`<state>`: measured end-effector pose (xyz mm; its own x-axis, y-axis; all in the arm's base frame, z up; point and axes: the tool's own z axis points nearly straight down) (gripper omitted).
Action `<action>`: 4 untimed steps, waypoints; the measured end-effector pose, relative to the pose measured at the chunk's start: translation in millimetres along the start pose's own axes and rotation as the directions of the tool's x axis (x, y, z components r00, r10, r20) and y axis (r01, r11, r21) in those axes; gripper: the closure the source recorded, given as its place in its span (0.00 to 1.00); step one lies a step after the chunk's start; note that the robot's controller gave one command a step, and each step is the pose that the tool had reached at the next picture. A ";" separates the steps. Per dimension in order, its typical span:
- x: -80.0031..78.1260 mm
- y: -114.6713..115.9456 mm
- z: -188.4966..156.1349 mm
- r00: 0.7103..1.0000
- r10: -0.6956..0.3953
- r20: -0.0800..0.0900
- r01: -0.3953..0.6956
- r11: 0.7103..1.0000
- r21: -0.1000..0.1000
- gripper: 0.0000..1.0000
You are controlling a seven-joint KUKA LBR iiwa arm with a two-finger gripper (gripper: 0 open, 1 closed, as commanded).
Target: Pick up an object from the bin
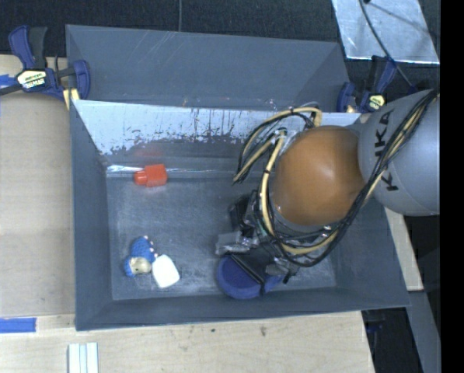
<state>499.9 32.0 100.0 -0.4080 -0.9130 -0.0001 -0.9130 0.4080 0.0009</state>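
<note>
Gripper (251,249) hangs just above a dark blue lump (235,283); how wide it stands cannot be told. The lump lies against the front wall of the bin (177,309), so a sound grasp likely needs centring over it, clear of that wall.

I have the claw (251,256) low in the grey metal bin (92,231), over the near right part of its floor.

Under the arm's orange dome cover (313,177) and its looping yellow and black cables (272,142), my claw sits right above a dark blue rounded object (235,280) by the near wall; I cannot tell if they touch. Well apart to the left lie a small blue piece with a gold-coloured end (141,256) and a white rounded piece (165,272), touching. A small orange-red block (150,176) rests near the far wall.
</note>
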 end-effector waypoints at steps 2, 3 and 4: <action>-9.1 3.3 26.3 0.930 -0.368 -0.001 0.368 0.930 0.005 0.00; -13.5 1.4 23.7 0.929 -0.371 0.004 0.371 0.929 0.015 1.00; -15.6 0.2 17.0 0.929 -0.369 0.005 0.369 0.929 0.009 1.00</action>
<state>506.1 46.4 83.0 -0.0426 -0.9991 -0.0054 -0.9991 0.0426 -0.0077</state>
